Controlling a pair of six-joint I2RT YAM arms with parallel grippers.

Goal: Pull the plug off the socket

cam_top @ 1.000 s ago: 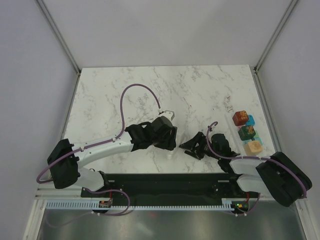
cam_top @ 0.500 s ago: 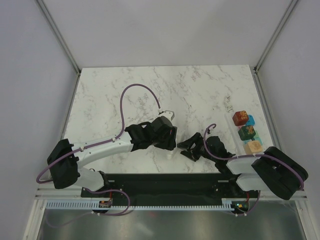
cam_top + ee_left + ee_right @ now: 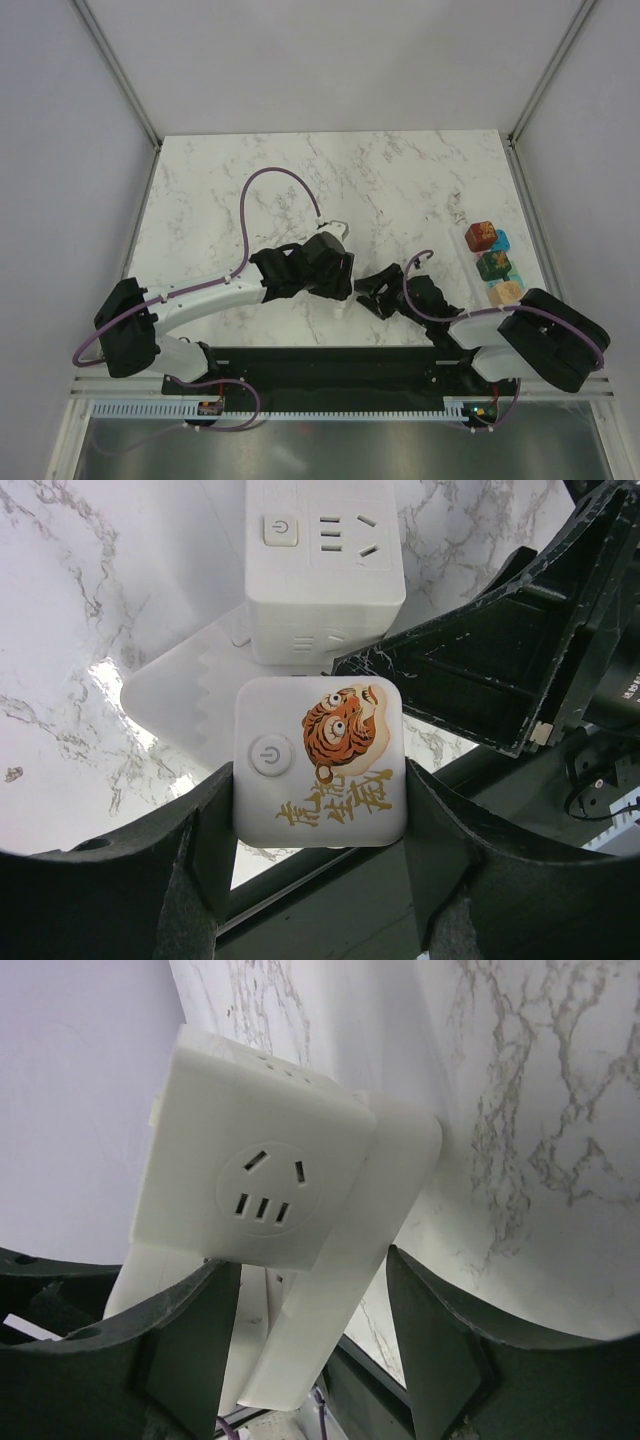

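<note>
I look out over a white marble-veined table (image 3: pixel 200 200) that fills the middle of my view, lit softly and evenly, with one bright patch of glare (image 3: pixel 105 675) on the stone close under me. Plain pale grey walls close it in at the back (image 3: pixel 330 60), on the left (image 3: pixel 50 150) and on the right (image 3: pixel 600 120), and slim metal posts (image 3: pixel 115 70) run up from the far corners. Along the near edge lies a black strip (image 3: pixel 330 365), then a white slotted cable duct (image 3: pixel 330 410), then a dull metal sheet (image 3: pixel 330 450).
</note>
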